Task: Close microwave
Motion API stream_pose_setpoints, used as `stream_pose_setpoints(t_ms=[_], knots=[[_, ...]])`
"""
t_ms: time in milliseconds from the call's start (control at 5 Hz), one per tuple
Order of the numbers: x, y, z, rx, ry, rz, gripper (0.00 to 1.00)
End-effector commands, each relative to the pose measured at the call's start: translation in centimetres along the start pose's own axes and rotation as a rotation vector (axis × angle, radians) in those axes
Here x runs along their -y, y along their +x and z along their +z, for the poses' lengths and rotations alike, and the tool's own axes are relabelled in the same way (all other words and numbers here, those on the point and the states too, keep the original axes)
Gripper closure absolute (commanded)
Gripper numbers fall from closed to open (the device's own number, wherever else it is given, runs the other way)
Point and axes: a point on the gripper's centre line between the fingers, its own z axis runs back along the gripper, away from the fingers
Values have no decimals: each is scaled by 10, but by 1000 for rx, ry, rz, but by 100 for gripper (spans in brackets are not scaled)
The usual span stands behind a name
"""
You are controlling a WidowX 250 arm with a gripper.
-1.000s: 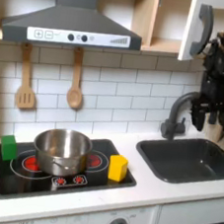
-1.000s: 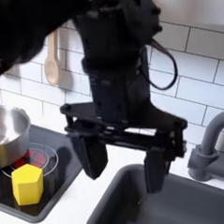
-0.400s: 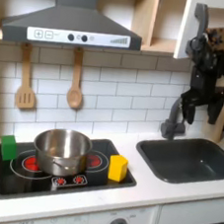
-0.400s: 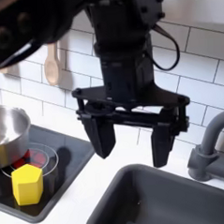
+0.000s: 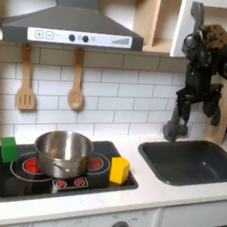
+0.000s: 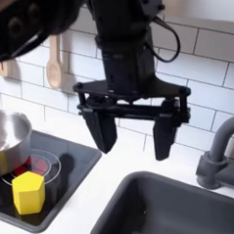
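yellow block (image 5: 119,170), green block (image 5: 8,149), white tiles (image 5: 118,91), black gripper (image 6: 133,142)

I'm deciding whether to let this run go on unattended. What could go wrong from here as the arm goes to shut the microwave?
1. The end effector hangs open above the sink, close to the grey faucet; a sideways swing might clip it.
2. In the first exterior view the arm crowds the microwave's dark handle; a finger could hook it rather than push the door.
3. The microwave is cut off by the frame edge, so door contact is hard to check.
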Motion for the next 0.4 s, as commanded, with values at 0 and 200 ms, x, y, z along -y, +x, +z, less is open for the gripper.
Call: stream_pose_setpoints(t_ms=[0, 200], knots=[[-5, 15, 2, -16, -2, 30, 0], [-7, 22, 5, -15, -5, 44, 0]])
